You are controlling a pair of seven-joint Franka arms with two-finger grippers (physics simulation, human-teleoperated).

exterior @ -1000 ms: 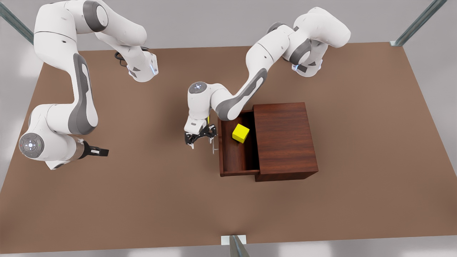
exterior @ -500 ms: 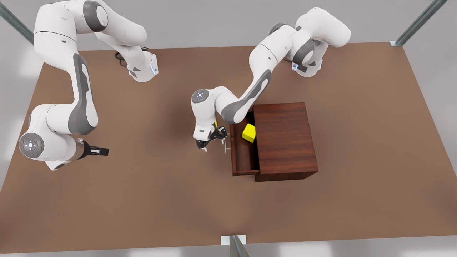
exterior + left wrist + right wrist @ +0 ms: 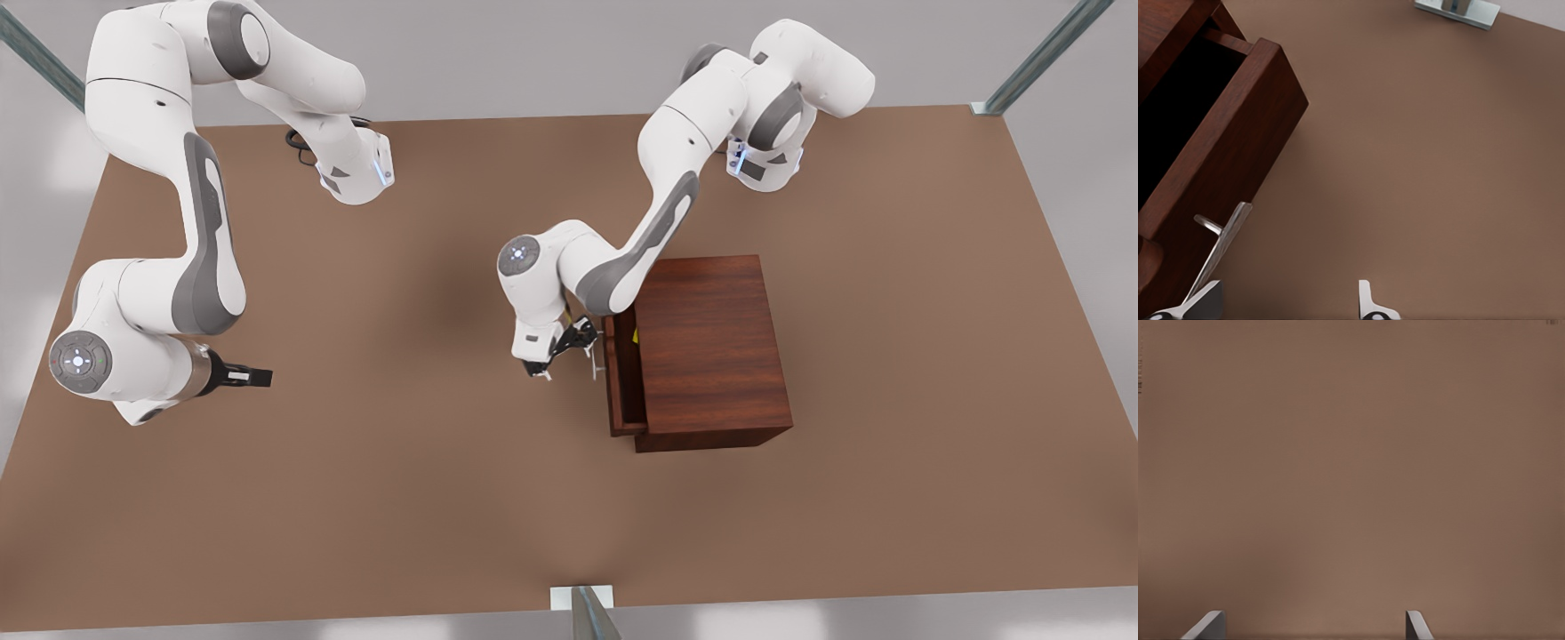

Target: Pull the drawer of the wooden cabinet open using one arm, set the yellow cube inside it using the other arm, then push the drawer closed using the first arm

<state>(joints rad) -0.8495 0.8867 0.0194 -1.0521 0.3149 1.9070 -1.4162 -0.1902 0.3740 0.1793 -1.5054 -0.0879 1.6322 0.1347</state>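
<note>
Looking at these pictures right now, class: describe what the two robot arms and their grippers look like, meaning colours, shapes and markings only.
Both arms are glossy white with rounded segments, grey bands along the links and round grey joint caps bearing light dot markings. A dark cable loops at one base. The left gripper by the drawer has a white body with black fingers; in its wrist view the fingertips look pale grey and wedge-shaped. The right gripper is black with a white patch.

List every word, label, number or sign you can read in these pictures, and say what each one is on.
None can be read. The wooden cabinet, its drawer, the sliver of yellow cube and the table carry no lettering. The left gripper at the drawer handle and the waiting right gripper bear no legible marks; the arms' round joint caps show only small symbols, no text.
</note>
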